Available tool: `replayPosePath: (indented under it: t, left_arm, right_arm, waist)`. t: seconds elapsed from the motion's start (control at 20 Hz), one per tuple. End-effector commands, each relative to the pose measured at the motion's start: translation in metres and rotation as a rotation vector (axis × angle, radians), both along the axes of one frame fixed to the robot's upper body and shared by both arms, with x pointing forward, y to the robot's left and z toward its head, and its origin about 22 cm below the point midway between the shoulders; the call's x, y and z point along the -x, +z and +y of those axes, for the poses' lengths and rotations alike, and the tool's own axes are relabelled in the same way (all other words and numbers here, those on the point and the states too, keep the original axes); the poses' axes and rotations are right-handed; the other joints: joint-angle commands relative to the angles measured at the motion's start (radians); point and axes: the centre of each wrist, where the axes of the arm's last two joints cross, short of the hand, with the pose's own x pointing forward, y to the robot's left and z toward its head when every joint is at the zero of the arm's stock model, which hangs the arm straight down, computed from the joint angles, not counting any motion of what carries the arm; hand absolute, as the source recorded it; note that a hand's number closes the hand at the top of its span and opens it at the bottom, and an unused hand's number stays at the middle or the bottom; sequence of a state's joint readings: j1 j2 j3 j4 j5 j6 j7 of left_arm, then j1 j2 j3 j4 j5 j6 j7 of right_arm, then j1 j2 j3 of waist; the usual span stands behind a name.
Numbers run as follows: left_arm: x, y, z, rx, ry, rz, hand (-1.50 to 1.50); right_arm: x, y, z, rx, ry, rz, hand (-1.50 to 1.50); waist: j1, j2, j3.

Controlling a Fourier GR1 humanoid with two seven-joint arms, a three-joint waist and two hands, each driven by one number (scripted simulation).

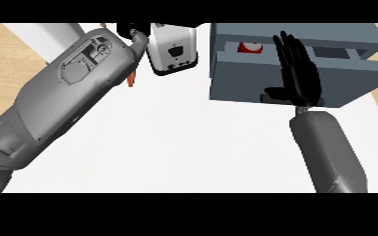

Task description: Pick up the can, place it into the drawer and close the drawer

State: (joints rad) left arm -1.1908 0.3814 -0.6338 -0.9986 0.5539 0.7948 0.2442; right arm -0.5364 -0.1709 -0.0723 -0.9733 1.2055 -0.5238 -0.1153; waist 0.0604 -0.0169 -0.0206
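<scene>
Red can (pixel 249 47) inside grey drawer (pixel 236 80); right robot hand (pixel 299 75) flat, fingers straight, over it

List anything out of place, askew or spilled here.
Nothing spilled or broken. The red can sits inside the grey drawer, beside the open right hand. Only oddity: an orange sliver peeking from under the left forearm, unidentifiable.

Bright, even light floods the white tabletop (pixel 184 145), leaving it nearly washed out with only faint shading. The grey drawer unit (pixel 244 87) looks flat and matte. The black right hand (pixel 299 75) reads as a dark mass without glare.
</scene>
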Motion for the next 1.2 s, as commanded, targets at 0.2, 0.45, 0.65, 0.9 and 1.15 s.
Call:
replayPosePath:
  t: [0.2,0.45,0.65,0.9,1.15]
  left_arm:
    - [0.016,-0.022,0.028,0.003,0.014,0.012,-1.50]
    - [0.024,-0.023,0.040,-0.018,0.008,0.028,-1.50]
    - [0.029,-0.028,0.048,-0.015,-0.006,0.016,-1.50]
    - [0.042,-0.047,0.052,-0.035,-0.019,0.035,-1.50]
    - [0.037,-0.040,0.063,-0.030,-0.011,0.015,-1.50]
  right_arm:
    - [-0.032,-0.010,0.015,-0.026,-0.041,0.009,-1.50]
    - [-0.056,0.009,0.024,-0.036,-0.060,-0.029,-1.50]
    - [-0.070,0.026,0.027,-0.024,-0.055,-0.048,-1.50]
    - [-0.085,0.055,0.027,-0.050,-0.078,-0.059,-1.50]
    - [-0.089,0.060,0.026,-0.047,-0.072,-0.056,-1.50]
  waist:
    - [0.021,0.028,0.022]
    - [0.023,0.032,0.023]
    - [0.032,0.040,0.023]
    - [0.039,0.042,0.023]
    - [0.033,0.051,0.023]
